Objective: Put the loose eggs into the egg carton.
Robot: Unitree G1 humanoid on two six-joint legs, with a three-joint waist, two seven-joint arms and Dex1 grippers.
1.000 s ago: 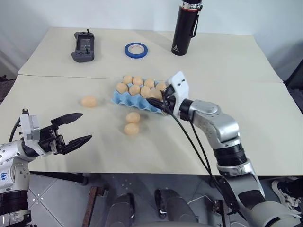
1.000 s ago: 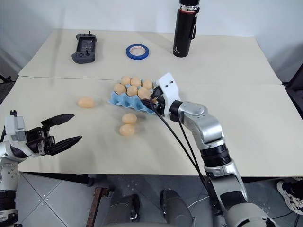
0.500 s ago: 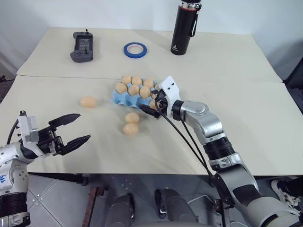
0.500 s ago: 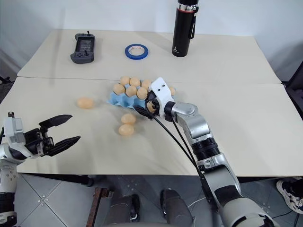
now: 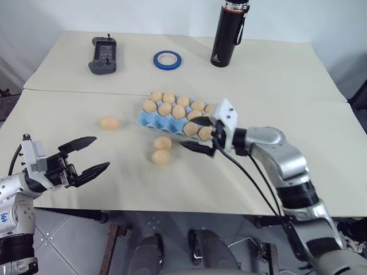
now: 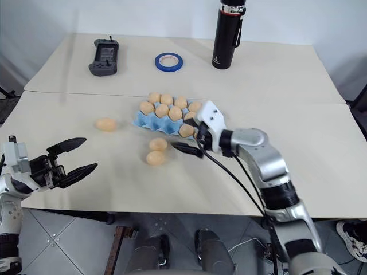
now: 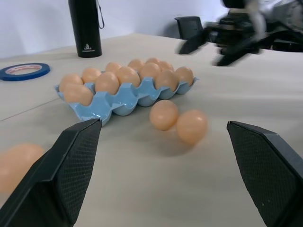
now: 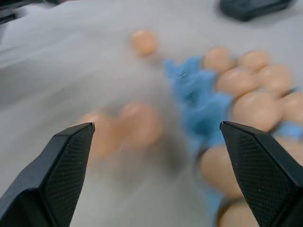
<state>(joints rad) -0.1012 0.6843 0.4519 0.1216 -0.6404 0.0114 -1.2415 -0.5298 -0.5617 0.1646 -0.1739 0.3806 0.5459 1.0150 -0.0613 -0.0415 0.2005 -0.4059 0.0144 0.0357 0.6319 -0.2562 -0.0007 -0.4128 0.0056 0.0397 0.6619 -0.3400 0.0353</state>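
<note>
My left gripper (image 5: 86,156) hangs nearest me, over the table just inside its near edge and well to the left of the carton (image 5: 150,118); its fingers are spread wide and empty, aimed toward the eggs, which I judge a ready pose for the single egg (image 5: 108,122) on its side.

My right gripper (image 5: 198,134) sits just at the carton's near right corner, fingers apart with nothing between them, pointing left across the table. I read this as a hand clear of a filled cup and lined up toward the egg pair (image 5: 162,150).

That pair lies just in front of the carton's near edge, the two eggs touching or nearly so, one behind the other. The nearer one lies with its long axis roughly parallel to the carton's long side; the farther looks rounder, so I cannot tell its axis. The single egg lies well to the left of the carton, long axis also roughly left to right.

The carton rests flat, its long axis running left to right and angling slightly nearer toward the right, cups upward, most holding eggs.

Far beyond the carton stand a tape roll (image 5: 166,58), a bottle (image 5: 227,34) and a handset (image 5: 102,55), all well apart from it.
</note>
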